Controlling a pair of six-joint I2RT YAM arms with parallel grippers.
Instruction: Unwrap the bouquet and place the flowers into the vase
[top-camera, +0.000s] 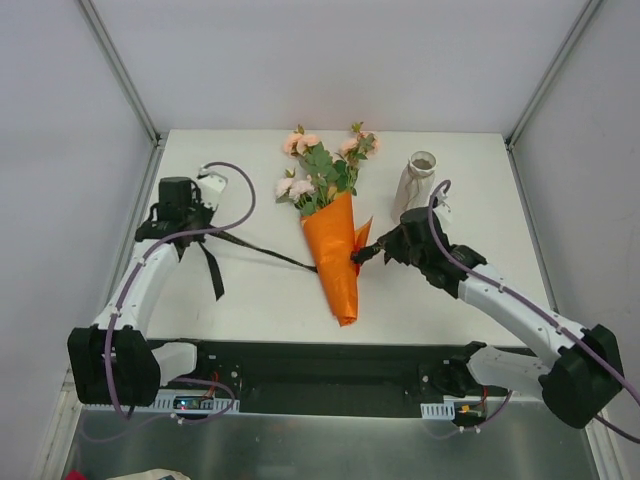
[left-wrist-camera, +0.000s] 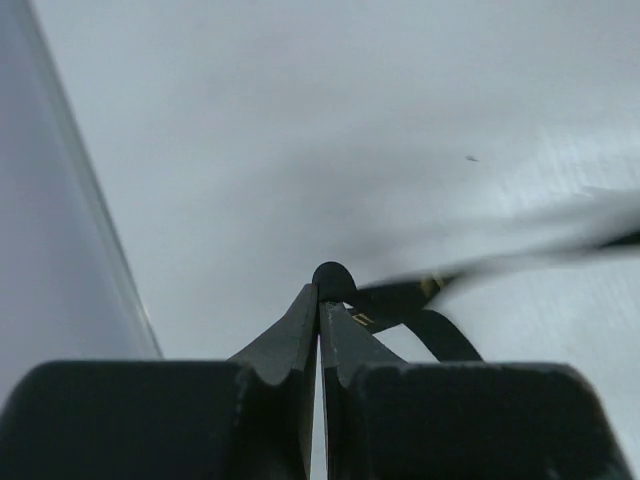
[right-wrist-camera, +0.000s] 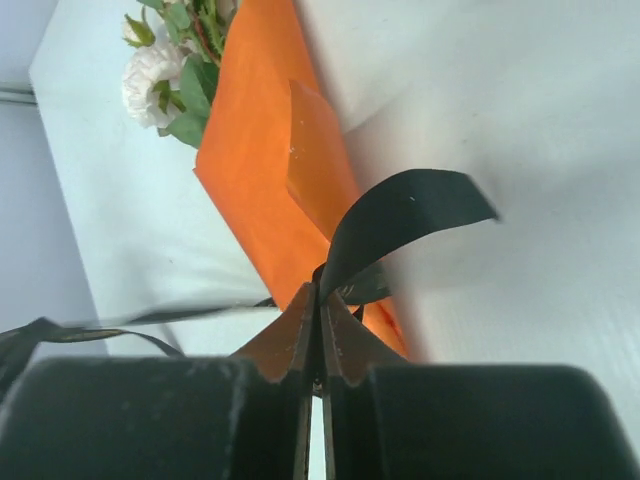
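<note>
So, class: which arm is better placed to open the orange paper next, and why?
Right, probably: the right gripper, shut on the ribbon, sits beside the loose flap of the orange paper; the left gripper holds the ribbon's other end far to the left.

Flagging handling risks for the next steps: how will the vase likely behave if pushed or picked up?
The vase stands upright, taller than wide with a narrow neck, so a push near the top would likely tip it. It looks rigid and creased, perhaps ceramic, so possibly slippery and breakable.
</note>
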